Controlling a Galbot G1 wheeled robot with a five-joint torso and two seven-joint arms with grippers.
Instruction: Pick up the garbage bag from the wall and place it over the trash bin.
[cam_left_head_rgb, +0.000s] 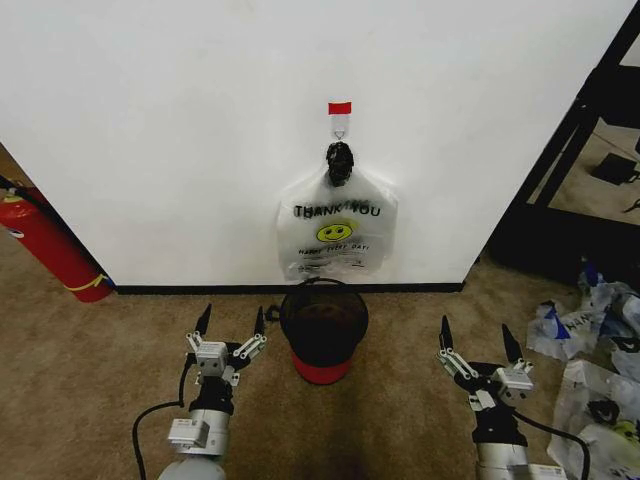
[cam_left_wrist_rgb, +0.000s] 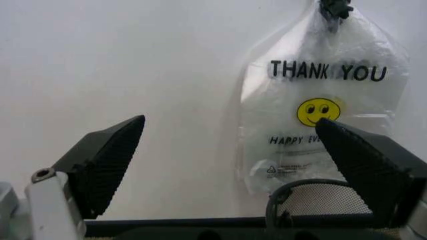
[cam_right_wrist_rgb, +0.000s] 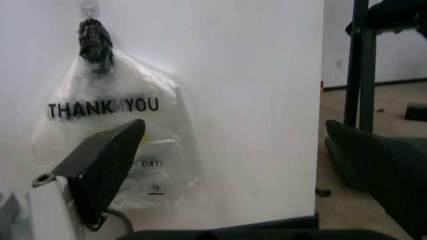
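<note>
Thin plastic garbage bag (cam_left_head_rgb: 336, 232) could tear on its hook (cam_left_head_rgb: 340, 112); left gripper (cam_left_head_rgb: 230, 325) and right gripper (cam_left_head_rgb: 478, 341) gape wide, empty.

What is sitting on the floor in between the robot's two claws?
The trash bin, black mesh with a red base, stands on the carpet between the left tool and the right tool. The head view shows it, right under the hanging bag.

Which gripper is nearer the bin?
Left. The left gripper hovers open just beside the bin; the right gripper hovers open farther off on its other side.
</note>
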